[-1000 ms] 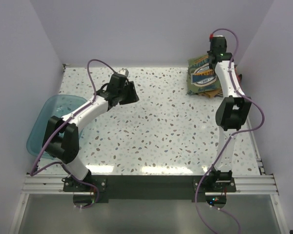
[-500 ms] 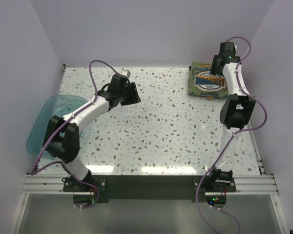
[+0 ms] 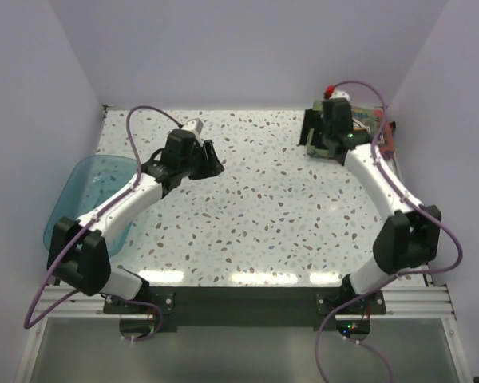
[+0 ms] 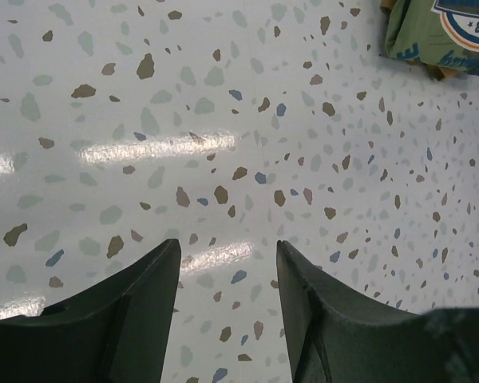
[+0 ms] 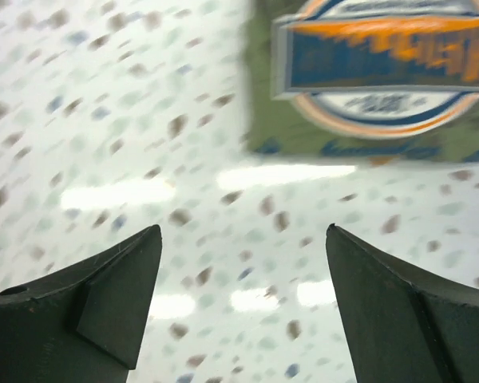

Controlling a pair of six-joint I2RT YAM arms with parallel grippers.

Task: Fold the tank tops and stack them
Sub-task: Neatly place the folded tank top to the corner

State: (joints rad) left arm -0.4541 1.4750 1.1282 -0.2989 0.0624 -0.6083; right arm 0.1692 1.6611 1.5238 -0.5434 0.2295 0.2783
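Note:
The olive green tank top (image 5: 375, 72) with its blue-white chest print lies folded flat at the table's back right. It tops a pile (image 3: 369, 120) that my right arm mostly hides from above. A reddish edge (image 3: 389, 137) pokes out on the pile's right. My right gripper (image 5: 243, 235) is open and empty over bare table just beside the pile's left edge (image 3: 313, 136). My left gripper (image 4: 227, 255) is open and empty above the table's back-left middle (image 3: 210, 159). A corner of the green top (image 4: 439, 32) shows far ahead of it.
A translucent teal tub (image 3: 76, 199) hangs over the table's left edge beside my left arm. Walls close the table on the left, back and right. Speckled tabletop (image 3: 279, 207) lies between the two arms.
My right gripper opened, came off the green top and swung left and down beside the pile. The left arm shifted slightly left.

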